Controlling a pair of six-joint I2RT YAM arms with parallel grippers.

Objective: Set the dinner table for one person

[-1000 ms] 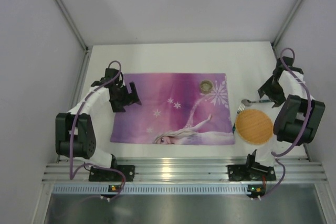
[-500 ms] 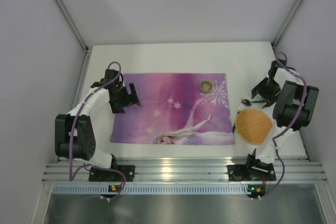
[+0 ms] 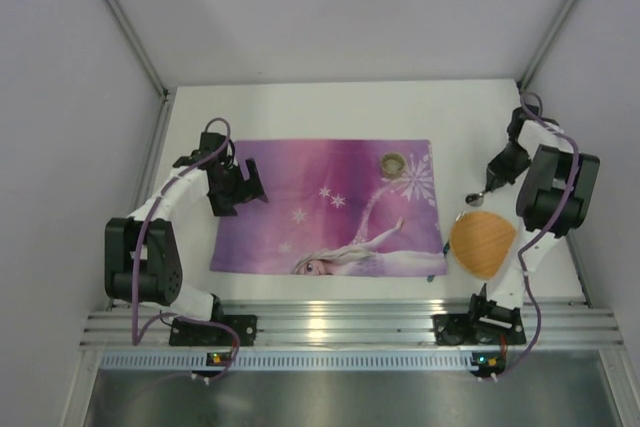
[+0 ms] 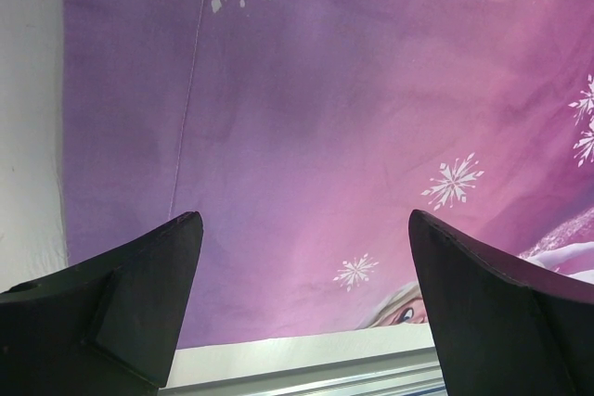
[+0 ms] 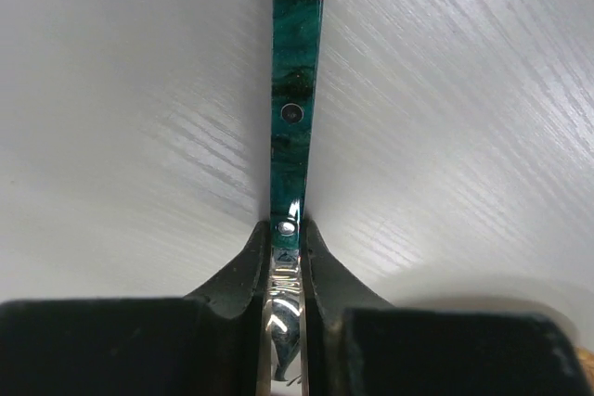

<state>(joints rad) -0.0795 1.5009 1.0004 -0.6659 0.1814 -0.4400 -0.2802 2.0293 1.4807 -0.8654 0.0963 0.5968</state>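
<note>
The right tool (image 5: 286,229) has just gone from spread to pressed together, and it now pinches the teal-handled utensil (image 5: 295,118) at its metal neck, with the marbled handle running away up the right wrist view. In the overhead view the right arm has also swung in over the right side of the frame, so the right tool (image 3: 490,179) sits above the utensil's shiny head (image 3: 472,197), just beyond the round wooden plate (image 3: 483,242). I judge this as the grasp being made. The piece still seems to lie on the white tabletop (image 3: 330,112), not yet lifted, and carrying it to its place beside the setting comes next.

The left tool (image 4: 304,220) is unchanged: its fingers are spread wide, it holds nothing, and it hovers over the left part of the purple placemat (image 3: 330,207).

The wooden plate lies bare at the lower right, just off the placemat's right edge. A small round cup (image 3: 392,161) stands on the placemat's upper right part, and whether anything is in it cannot be made out.

The dinner table fills the middle of the overhead frame, under everything.
</note>
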